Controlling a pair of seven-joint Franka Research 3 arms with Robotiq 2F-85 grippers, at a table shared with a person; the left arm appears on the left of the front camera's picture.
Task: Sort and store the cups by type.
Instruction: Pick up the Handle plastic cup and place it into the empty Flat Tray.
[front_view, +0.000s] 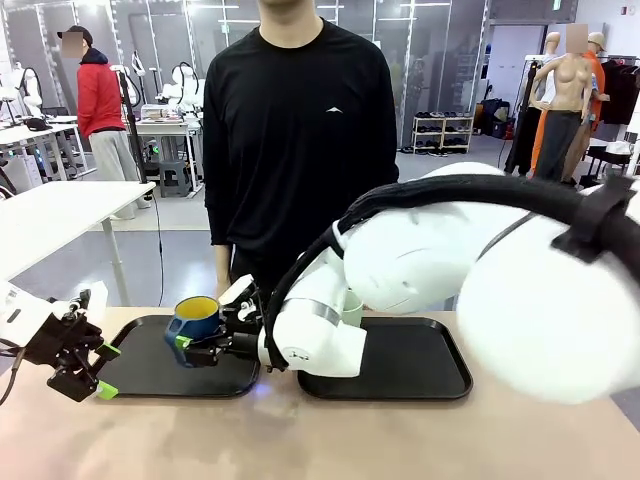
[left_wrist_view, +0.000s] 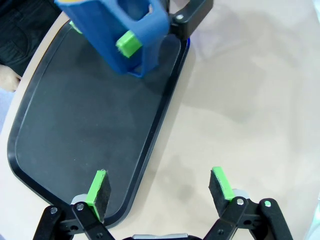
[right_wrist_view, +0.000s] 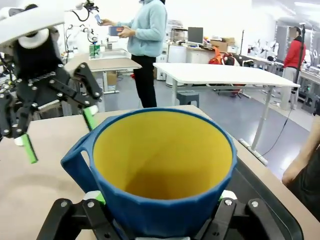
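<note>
Right up against the lens we've got the blue mug (right_wrist_view: 162, 170), yellow inside, upright, mouth open toward us. The right gripper (front_view: 205, 345) has its jaws pinching the mug's body from both sides, green pads down low on the wall, handle sticking off to one side. Makes sense to us: grabbing the body keeps it level and leaves the handle free.

Front view shows the mug over the left black tray (front_view: 150, 375), and from the left wrist view it looks to us like it's hanging just above the tray rather than resting on it. So our guess is this tray is the mug's spot and we're about to set it down, or just picked it up, can't tell which.

The left gripper (left_wrist_view: 160, 187) sits off at the tray's near corner, jaws spread, nothing between them, well apart from the mug. Probably just parked out of the way.

The pale green tumbler (front_view: 352, 308) peeks out behind the right arm, by the right black tray (front_view: 420, 375). All of it sits on the bench (front_view: 300, 440).
</note>
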